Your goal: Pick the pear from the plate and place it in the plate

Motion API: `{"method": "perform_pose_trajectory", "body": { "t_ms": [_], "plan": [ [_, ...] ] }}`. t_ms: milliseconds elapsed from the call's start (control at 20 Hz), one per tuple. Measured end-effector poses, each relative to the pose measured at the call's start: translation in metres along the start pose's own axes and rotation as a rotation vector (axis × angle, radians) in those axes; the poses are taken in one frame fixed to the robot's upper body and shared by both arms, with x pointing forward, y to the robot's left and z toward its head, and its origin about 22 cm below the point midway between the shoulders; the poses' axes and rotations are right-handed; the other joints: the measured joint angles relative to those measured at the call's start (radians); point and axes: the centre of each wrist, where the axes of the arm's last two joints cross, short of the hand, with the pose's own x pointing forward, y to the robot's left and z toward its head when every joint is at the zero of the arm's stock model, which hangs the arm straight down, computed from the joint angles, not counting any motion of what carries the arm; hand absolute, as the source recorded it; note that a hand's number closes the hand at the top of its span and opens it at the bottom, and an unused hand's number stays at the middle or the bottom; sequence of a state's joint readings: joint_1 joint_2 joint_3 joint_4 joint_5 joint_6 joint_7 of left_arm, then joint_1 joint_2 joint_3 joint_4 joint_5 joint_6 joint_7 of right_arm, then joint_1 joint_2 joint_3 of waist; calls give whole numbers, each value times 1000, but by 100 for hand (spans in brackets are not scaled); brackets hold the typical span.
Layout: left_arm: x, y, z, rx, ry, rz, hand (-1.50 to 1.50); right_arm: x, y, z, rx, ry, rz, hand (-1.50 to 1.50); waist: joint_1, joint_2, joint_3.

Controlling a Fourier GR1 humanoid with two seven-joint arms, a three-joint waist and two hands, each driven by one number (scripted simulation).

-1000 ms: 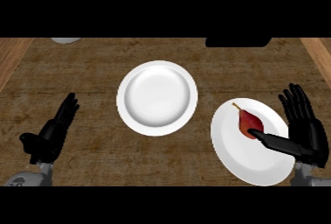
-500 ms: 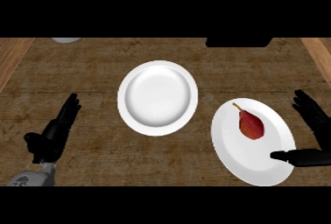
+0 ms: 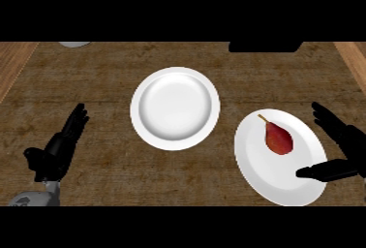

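pear point(image 3: 279, 139) lies on right plate point(image 3: 275, 181), stem toward far-left; right hand point(image 3: 342, 156) spread open beside it, holding nothing. Looks light, smooth, rolls easily: pinch across the fat belly. Target plate point(image 3: 175, 107) centre of worktop

Kitchen setting: wood-grain desk point(image 3: 107, 72) carrying two white plates point(image 3: 175, 107) point(image 3: 280, 160), one with a pear point(image 3: 278, 138).

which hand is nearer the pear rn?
Right. The right hand is open beside the pear, its thumb over that plate's rim. The left hand rests open at the far left, to the left of the other plate.
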State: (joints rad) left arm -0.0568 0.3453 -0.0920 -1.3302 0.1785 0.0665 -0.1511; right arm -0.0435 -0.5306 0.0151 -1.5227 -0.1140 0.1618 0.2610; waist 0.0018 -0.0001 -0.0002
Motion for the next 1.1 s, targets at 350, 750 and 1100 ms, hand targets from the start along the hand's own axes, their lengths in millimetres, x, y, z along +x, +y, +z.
{"method": "perform_pose_trajectory", "body": {
  "t_ms": [350, 750, 1100],
  "plan": [
    [2, -3, -1, -6, 4, 3, 0, 0, 11, -24, 61, 75, 92, -150, 2, 0, 0],
    [0, 0, 2, -1, 1, 2, 0, -11, 29, -41, 95, 106, 123, -150, 1, 0, 0],
    [3, -1, -5, 5, -1, 3, 0, -25, 51, -61, 93, 146, 168, -150, 1, 0, -1]
  ]
}}
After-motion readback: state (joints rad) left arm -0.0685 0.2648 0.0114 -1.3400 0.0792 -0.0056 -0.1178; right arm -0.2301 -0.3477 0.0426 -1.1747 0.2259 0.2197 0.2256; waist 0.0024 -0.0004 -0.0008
